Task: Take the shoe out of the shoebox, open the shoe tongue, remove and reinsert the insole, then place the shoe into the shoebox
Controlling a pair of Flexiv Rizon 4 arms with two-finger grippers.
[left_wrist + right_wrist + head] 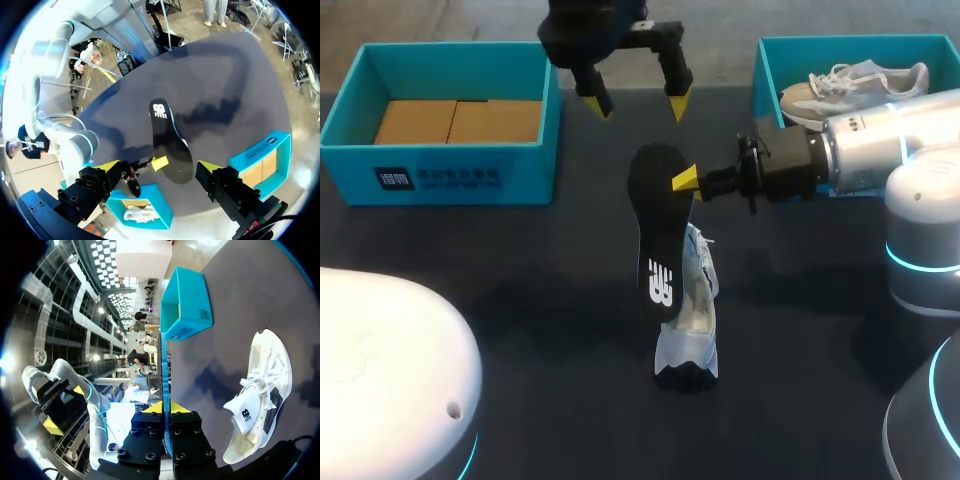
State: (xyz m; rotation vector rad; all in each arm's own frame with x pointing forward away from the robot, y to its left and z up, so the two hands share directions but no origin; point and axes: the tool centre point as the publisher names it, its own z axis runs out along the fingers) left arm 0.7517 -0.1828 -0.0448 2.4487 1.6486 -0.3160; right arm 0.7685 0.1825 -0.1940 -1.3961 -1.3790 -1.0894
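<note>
End effector (right) (682,181): pinching thin black foam insole (658,230).
End effector (left) (638,104): fingers spread wide, apart from insole.
White mesh sneaker (695,320): on dark surface (520,300), under insole.

- Table (520,300): dark, matte top.
- Left box (460,180): teal and open, at the far left, with brown cardboard lining its bottom.
- Right box (767,85): teal and open, at the far right, well apart from the left box.
- Shoe (698,320): white, near the middle, nearer the front than the boxes, touching neither.
</note>
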